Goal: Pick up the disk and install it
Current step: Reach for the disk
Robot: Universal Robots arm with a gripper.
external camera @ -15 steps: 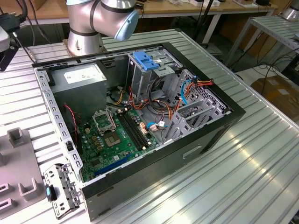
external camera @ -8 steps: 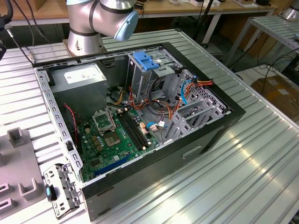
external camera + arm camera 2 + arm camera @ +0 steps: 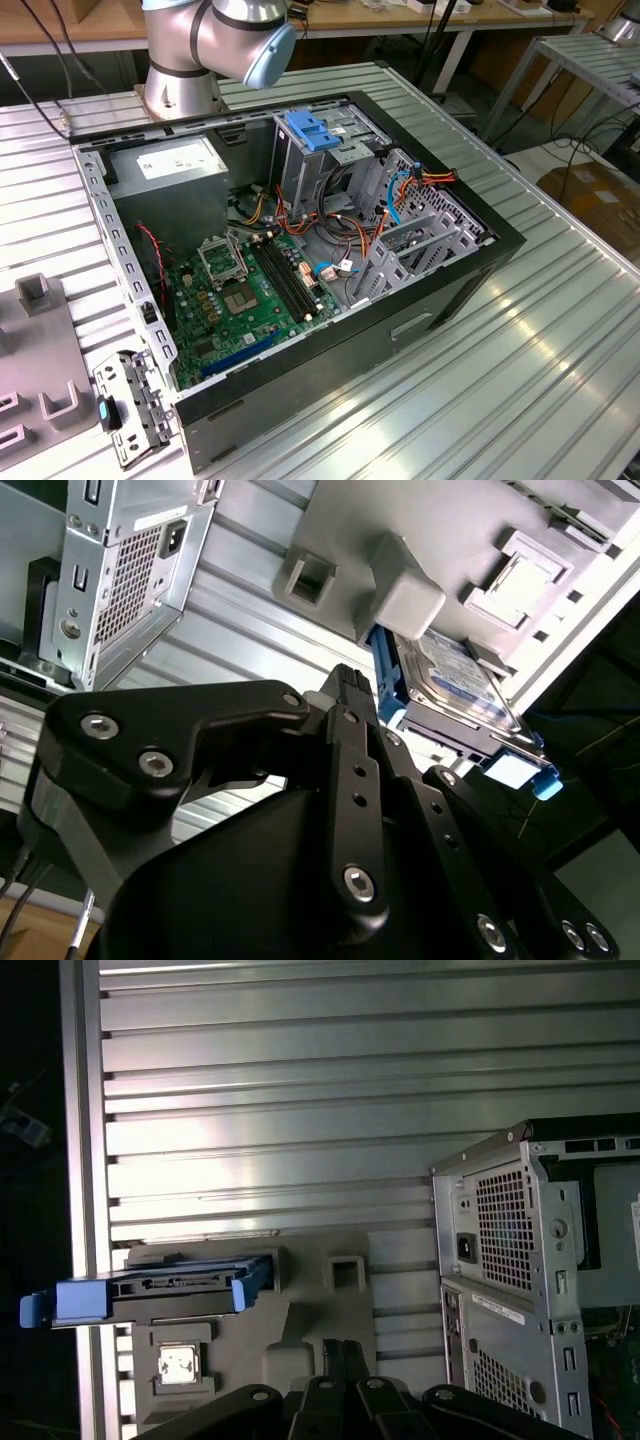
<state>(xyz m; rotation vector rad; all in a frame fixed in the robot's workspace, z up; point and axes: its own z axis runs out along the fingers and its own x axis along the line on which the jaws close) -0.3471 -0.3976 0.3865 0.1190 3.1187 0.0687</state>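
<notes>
The disk, with a white and blue label and blue carrier rails, rests on a grey holder plate on the ribbed metal table. The first wrist view shows the disk edge-on, its blue rails running along its length. My gripper hangs above the table beside the disk without touching it. Its black fingers are shut together with nothing between them, and the gripper looks the same in the first wrist view. The open computer case lies on its side in the exterior view.
Inside the case are a motherboard, a grey power-supply box and a tall metal cage topped by a blue bracket. The case's rear panel stands near the holder plate. A metal bracket sticks out from the case's rear panel.
</notes>
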